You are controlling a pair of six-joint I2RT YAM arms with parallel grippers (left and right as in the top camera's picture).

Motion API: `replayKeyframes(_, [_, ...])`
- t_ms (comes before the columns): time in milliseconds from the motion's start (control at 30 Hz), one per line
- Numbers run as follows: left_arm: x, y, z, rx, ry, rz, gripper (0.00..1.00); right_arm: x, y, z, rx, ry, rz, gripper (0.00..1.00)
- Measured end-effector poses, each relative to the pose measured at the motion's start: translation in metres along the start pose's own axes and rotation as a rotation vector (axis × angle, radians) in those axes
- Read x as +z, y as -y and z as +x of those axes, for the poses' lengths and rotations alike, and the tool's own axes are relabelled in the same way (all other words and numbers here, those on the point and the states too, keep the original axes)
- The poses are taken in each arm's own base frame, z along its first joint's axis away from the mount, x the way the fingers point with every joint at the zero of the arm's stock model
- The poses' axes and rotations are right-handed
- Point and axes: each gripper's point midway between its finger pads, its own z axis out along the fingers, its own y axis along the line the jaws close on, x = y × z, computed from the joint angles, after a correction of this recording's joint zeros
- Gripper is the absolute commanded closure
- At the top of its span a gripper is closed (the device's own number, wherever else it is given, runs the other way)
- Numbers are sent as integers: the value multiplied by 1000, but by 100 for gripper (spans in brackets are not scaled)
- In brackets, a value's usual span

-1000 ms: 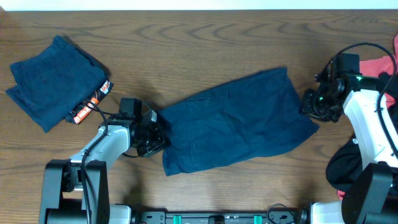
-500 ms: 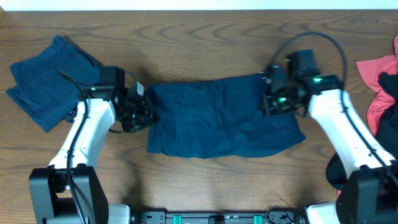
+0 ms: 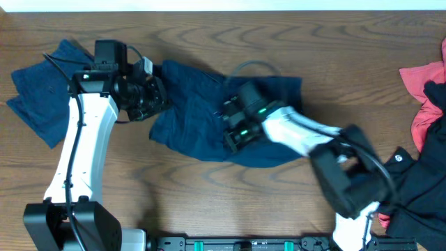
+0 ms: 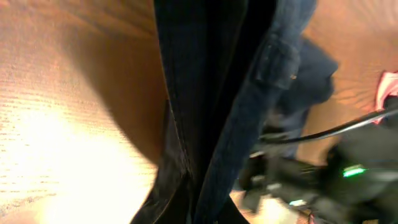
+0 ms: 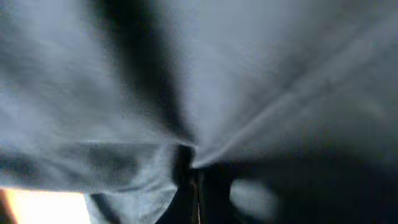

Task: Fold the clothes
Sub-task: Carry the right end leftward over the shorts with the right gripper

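Rumpled navy shorts (image 3: 194, 117) lie centrally (another pair (image 3: 38, 94) far left).

Overhead bright but motion-smeared; right wrist view dim (badly blurred)

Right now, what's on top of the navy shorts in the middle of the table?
The right gripper sits on the shorts, pinching cloth; the left gripper holds one edge. Cloth hides neither gripper's fingers.

- Wood-grain table (image 3: 209, 35): carries all items.
- Rumpled navy shorts (image 3: 191, 122): centre of table.
- Second navy shorts (image 3: 35, 104): left of the rumpled pair.
- Red cloth (image 3: 425, 97) and black cloth (image 3: 418, 188): far right of the rumpled pair.
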Motion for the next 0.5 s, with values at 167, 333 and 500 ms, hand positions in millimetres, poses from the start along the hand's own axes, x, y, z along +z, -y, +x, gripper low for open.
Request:
replayKeyframes(167, [-8,10,-4,-3,10,25,94,28,-39,-19,-89,88,-10,99])
replayKeyframes(333, [-8,9,0,-17,-6,26,94,30,-46,-19,-89,80,28,99])
replayKeyframes(500, [-8,8,0,-20,-7,17,94,-4,-21,-13,-8,46,150,99])
